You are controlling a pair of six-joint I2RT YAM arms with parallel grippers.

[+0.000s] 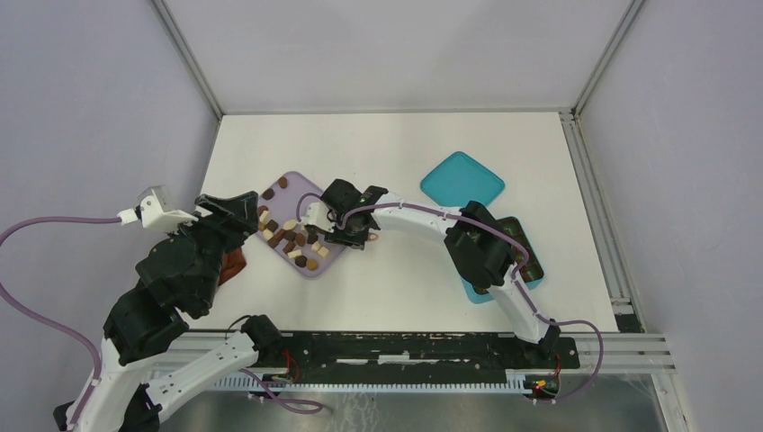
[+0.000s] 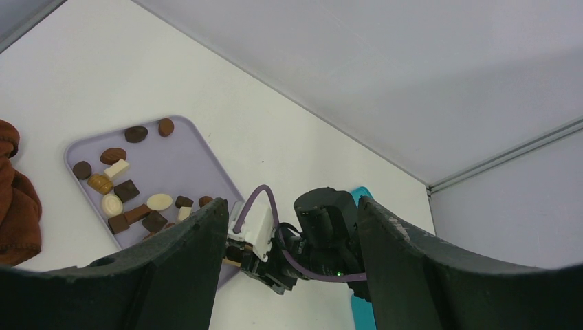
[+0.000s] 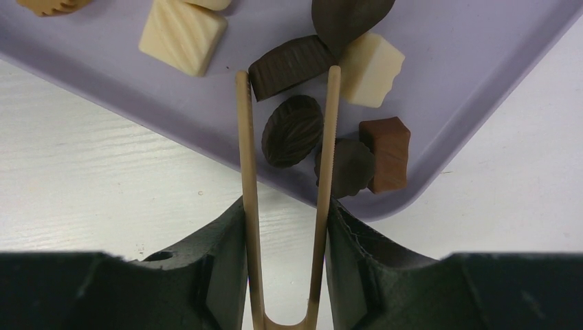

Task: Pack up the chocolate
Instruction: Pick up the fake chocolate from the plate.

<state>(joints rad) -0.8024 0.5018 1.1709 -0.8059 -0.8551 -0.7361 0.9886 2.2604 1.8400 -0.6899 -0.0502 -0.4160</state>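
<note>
Right gripper (image 3: 284,214) is pinching slim tan tongs (image 3: 249,172) astride ridged oval chocolate (image 3: 292,130) near lilac tray's (image 3: 447,82) corner. Left gripper (image 2: 290,206) is gaping, empty.

White desk (image 1: 396,144), matte, plain, metal rail along near edge. Four things lie directly on it.
- Lavender tray (image 1: 304,189): left of centre, rounded corners, set at angle to desk edges.
- Teal lid (image 1: 462,180): back right, lying flat, also angled, well apart from tray.
- Teal box (image 1: 474,292): front right, near lid, largely hidden under arm.
- Rust-brown cloth lump (image 1: 232,263): left side, near tray, strip of bare desk between them, partly covered by arm.
</note>
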